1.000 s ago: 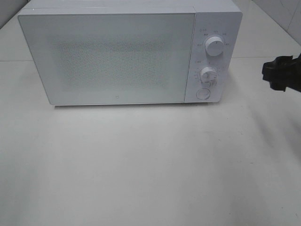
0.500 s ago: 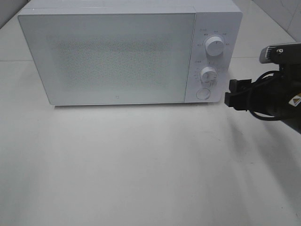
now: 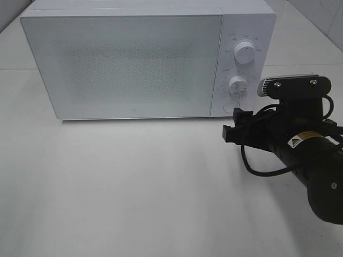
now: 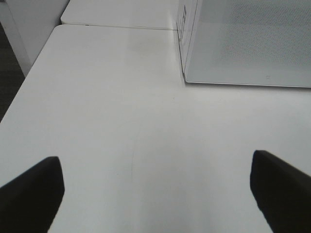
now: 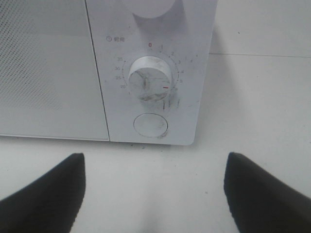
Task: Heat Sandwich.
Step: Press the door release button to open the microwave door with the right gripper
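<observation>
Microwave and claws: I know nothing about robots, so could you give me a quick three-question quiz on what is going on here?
1. True or false: the microwave has its door shut.
2. Which part does the right claw face? A) the lower knob and round button; B) the microwave's top; C) the door's far left edge.
3. Fill in: the left claw is ___ and holds nothing.
Key: 1 true; 2 A; 3 open.
</observation>
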Controlling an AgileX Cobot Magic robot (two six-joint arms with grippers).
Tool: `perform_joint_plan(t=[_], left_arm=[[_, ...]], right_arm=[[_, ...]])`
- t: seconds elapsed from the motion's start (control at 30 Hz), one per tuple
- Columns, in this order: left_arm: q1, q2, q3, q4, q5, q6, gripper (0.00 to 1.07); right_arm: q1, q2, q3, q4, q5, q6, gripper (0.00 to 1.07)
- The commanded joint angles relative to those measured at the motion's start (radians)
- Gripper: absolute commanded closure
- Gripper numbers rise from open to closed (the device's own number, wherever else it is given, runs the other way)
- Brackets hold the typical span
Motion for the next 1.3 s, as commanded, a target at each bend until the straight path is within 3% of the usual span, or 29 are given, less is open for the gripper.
perform_joint_plan(t=[0.03,0.5,0.97,1.0,1.3], left_arm=[[0.002,-0.023,0.003,-0.012,-0.004,0.002,0.09],[0.002,-0.023,0.003,-0.012,-0.004,0.002,0.09],[0.002,-0.023,0.003,-0.012,-0.004,0.002,0.09],[0.002,-0.023,0.003,-0.012,-0.004,0.002,0.09],[0.002,-0.023,0.003,-0.012,-0.004,0.002,0.09]], right_arm=[[0.045,0.014,0.001,0.047,-0.027,-0.012,0.31],[0.071,0.014,0.001,0.083,-0.061,0.076,0.31],[0.071,0.014,0.001,0.078,-0.061,0.872,0.31],[0.071,0.014,0.001,0.073,-0.061,1.013,0.31],[0.071,0.014,0.001,0.052,-0.058,1.395,0.31]])
